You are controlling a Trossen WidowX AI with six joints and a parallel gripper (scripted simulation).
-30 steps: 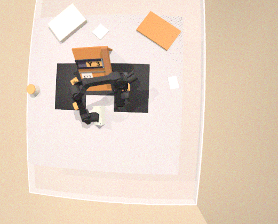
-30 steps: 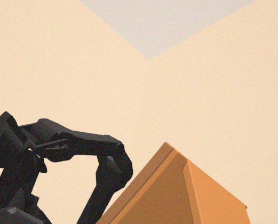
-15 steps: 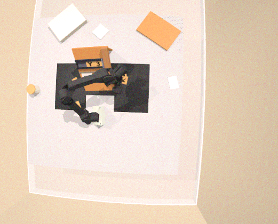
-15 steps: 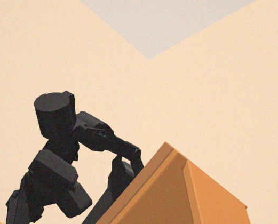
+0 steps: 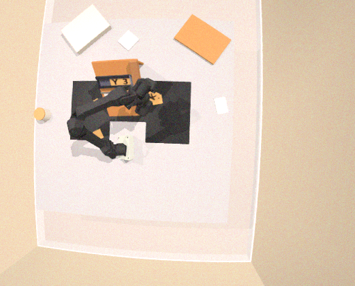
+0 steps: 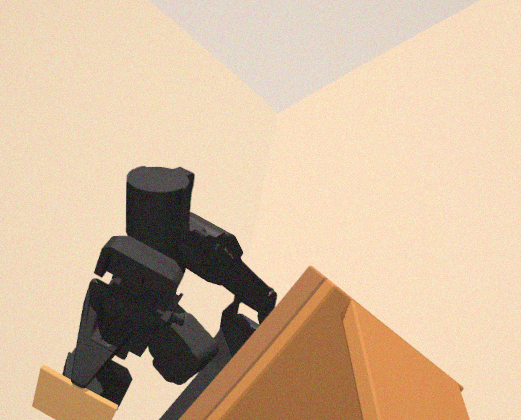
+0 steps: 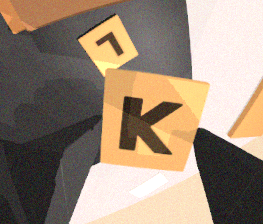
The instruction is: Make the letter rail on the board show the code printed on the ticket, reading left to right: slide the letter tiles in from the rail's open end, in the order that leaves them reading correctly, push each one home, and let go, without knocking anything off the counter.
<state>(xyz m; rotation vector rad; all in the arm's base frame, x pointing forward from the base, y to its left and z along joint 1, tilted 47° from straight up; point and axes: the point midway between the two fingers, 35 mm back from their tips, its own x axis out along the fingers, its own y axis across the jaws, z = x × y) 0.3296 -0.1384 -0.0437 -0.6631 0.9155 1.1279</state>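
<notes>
My gripper (image 7: 150,128) is shut on the K tile (image 5: 153,97) (image 6: 62,397) (image 7: 157,125), its letter facing the wrist camera. In the exterior view the tile hangs left of the orange board (image 6: 290,372) (image 5: 114,68), clear of it. A tile marked L (image 7: 113,46) lies beyond the held tile in the wrist view. The dark rail (image 5: 103,82) on the board holds a Y tile (image 5: 114,82) and, right of it, a 3 tile (image 5: 125,81); bare rail shows left of the Y. The ticket (image 5: 105,94) is mostly hidden by the arm, its code unreadable.
An orange tile (image 5: 98,133) and another tile (image 5: 95,99) are partly covered by the arm. A black mat (image 5: 182,136) lies under the board. Around it are a white box (image 5: 86,28), an orange slab (image 5: 202,39), two white cards (image 5: 128,40) (image 5: 221,105) and an orange-topped cylinder (image 5: 39,114).
</notes>
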